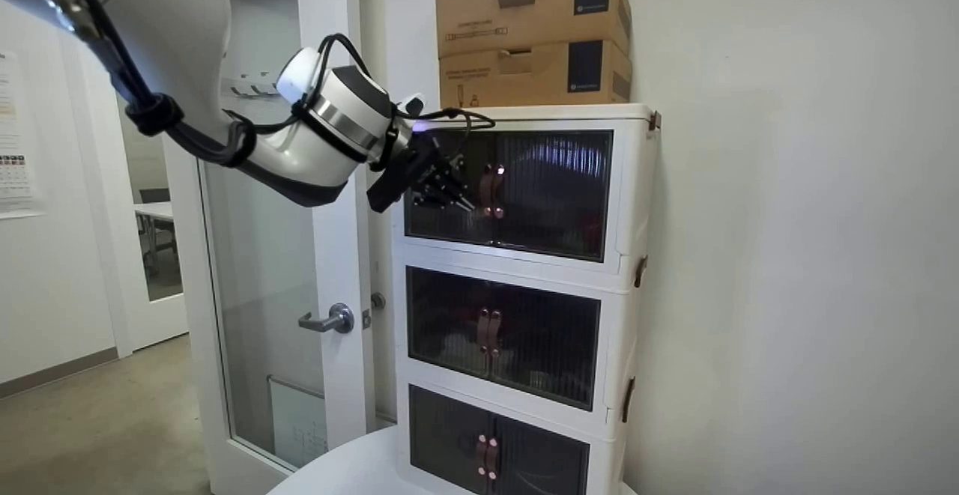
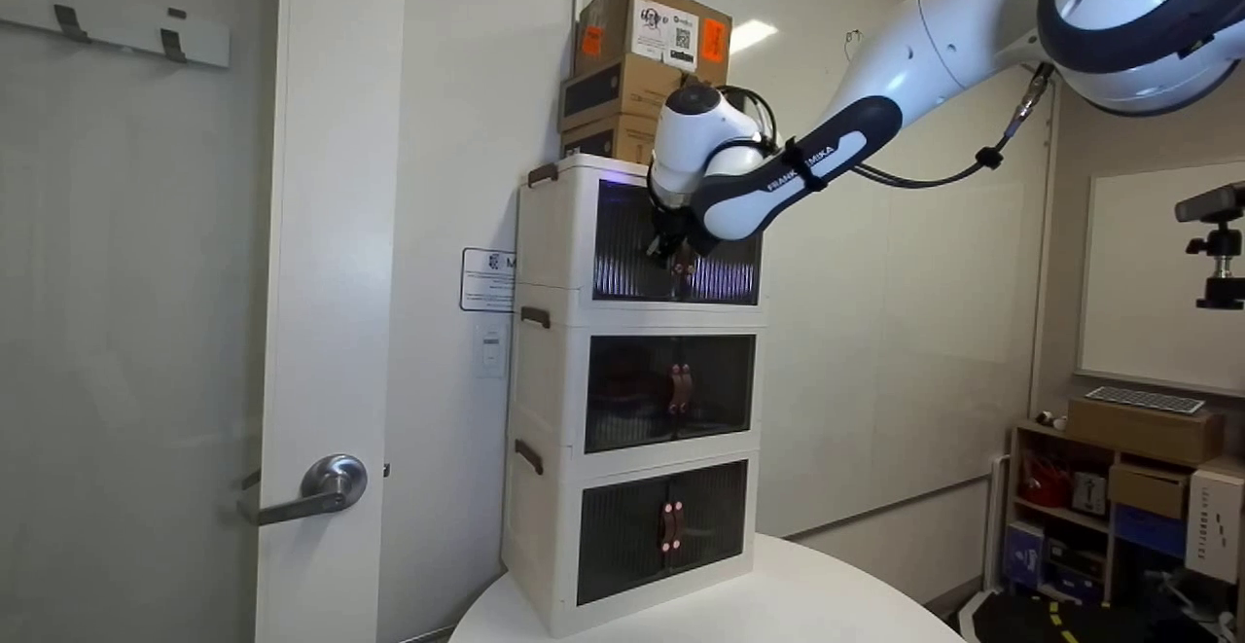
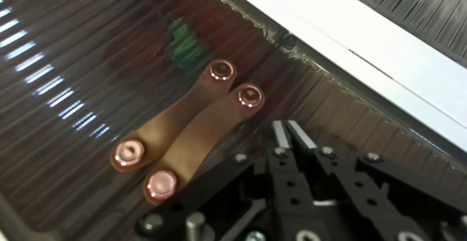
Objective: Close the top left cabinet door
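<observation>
The top left cabinet door is a dark tinted panel seen in both exterior views point(image 1: 442, 222) point(image 2: 622, 225), partly hidden behind my gripper. It looks flush with the right door point(image 1: 558, 195) of the same top compartment. Their brown handles stand side by side; the left door's handle point(image 3: 204, 135) shows close in the wrist view. The left door point(image 3: 346, 109) fills the lower right there. My gripper point(image 1: 468, 206) is shut and empty, with its fingertips point(image 3: 284, 124) in front of the left door, beside its handle. I cannot tell whether the tips touch the panel.
Two lower compartments point(image 1: 502, 338) with similar tinted doors stand below, on a round white table point(image 2: 827, 599). Cardboard boxes point(image 1: 524, 23) are stacked on the cabinet. A frosted-glass room door with a lever handle point(image 1: 327, 320) stands beside it.
</observation>
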